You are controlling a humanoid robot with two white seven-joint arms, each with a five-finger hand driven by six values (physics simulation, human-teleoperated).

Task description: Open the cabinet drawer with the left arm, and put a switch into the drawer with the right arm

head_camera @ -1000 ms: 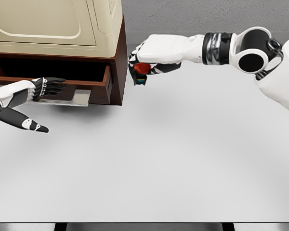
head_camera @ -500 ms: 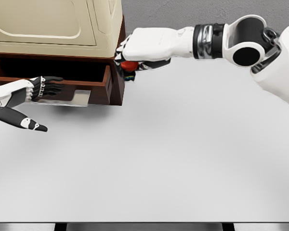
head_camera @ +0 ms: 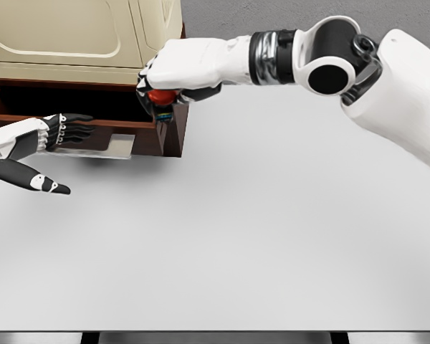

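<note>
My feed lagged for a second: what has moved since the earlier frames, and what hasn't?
The right hand, still gripping the red switch, has swept left from beside the cabinet to the open drawer's right end. Nothing was released. The left hand stays at the drawer front, and the drawer is no further out.

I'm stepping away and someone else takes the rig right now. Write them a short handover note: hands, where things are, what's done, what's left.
Left hand: fingers hooked at the handle of the open drawer, thumb hanging free below. The pictures don't settle how firm the grip is.
Right hand: shut on the switch, which has a red button on a dark base, held at the drawer's right end beside the cabinet.
Done: drawer pulled out, switch picked up and brought to the cabinet.
Left: carry the switch over the drawer opening, lower it in, release, withdraw the right arm.
</note>
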